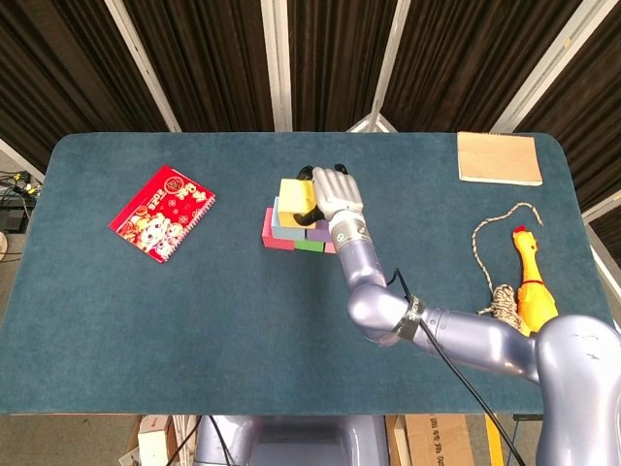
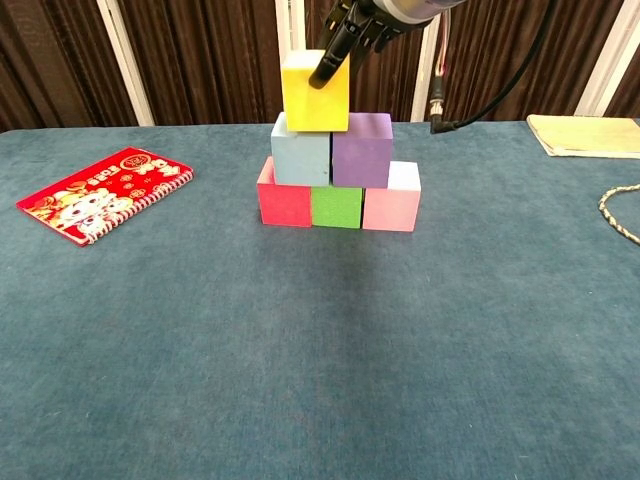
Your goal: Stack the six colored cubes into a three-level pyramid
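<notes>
Almost nothing here can be read. Print shows on a cardboard box below the desk's front edge and on the red notebook point(image 1: 162, 214) lying on the desk point(image 1: 116, 320): its cover shows gold and white ornament with cartoon figures, and near the upper corner in the head view there seem to be a few gold characters, possibly a festive greeting, but they are too small and blurred to make out. In the chest view the same notebook point(image 2: 103, 194) lies at a flat angle and its markings stay illegible as well. The tan pad point(image 1: 499, 158) at the far corner shows a plain cover with no lettering that can be read.
</notes>
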You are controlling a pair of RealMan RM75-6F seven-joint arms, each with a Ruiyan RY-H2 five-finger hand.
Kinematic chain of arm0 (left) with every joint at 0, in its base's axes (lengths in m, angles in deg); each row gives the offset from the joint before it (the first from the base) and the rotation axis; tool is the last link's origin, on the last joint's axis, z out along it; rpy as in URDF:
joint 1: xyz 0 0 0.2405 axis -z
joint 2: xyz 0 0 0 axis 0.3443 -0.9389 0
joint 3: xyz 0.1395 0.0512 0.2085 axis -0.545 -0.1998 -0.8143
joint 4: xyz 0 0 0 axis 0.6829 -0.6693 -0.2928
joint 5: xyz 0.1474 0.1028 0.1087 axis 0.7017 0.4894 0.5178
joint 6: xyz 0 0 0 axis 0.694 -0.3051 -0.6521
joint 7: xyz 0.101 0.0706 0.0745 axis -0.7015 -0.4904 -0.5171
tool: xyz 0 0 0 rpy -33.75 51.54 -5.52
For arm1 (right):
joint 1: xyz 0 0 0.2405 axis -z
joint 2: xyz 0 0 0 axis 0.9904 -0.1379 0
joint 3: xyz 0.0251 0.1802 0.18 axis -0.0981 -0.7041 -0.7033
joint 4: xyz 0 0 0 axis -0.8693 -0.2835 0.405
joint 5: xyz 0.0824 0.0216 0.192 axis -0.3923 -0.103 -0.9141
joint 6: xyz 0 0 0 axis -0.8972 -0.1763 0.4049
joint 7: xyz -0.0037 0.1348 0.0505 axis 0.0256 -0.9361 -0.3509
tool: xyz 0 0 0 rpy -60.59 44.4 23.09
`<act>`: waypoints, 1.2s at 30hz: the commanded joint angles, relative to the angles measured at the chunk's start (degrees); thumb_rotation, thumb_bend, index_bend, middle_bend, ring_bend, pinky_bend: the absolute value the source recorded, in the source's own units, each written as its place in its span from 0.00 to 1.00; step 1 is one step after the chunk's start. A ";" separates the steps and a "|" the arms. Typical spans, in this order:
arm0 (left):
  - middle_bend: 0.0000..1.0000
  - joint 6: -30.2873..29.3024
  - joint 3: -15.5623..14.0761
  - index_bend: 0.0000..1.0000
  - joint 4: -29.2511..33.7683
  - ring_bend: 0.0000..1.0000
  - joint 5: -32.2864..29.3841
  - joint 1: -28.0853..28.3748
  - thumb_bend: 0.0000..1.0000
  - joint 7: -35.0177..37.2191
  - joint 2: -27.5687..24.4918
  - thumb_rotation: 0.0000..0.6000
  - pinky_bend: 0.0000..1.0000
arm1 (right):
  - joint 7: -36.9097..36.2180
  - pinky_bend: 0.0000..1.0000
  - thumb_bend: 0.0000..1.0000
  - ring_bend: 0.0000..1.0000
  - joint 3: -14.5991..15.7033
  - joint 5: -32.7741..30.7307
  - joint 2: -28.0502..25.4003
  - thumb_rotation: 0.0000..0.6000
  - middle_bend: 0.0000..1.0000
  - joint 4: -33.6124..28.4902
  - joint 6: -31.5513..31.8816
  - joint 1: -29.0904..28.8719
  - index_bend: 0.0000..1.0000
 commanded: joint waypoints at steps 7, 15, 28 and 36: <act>0.06 -0.16 -0.03 0.16 0.00 0.00 0.01 0.10 0.32 -0.48 0.19 1.00 0.00 | -0.83 0.01 0.46 0.30 0.76 0.09 -1.02 1.00 0.49 -0.09 -0.72 0.39 0.45; 0.06 -0.37 -0.06 0.16 0.08 0.00 0.06 0.19 0.32 -1.01 0.38 1.00 0.00 | -1.82 0.00 0.46 0.30 1.57 0.30 -1.89 1.00 0.49 -0.30 -2.30 0.95 0.45; 0.06 -0.40 0.09 0.16 0.10 0.00 -0.14 0.17 0.32 -0.95 0.35 1.00 0.00 | -4.06 0.00 0.46 0.29 2.37 1.22 -2.21 1.00 0.49 -0.25 -3.21 0.65 0.45; 0.06 -0.47 0.07 0.16 0.12 0.00 -0.04 0.22 0.32 -1.03 0.40 1.00 0.00 | -5.08 0.00 0.46 0.29 3.31 1.58 -1.69 1.00 0.47 0.88 -4.09 0.38 0.45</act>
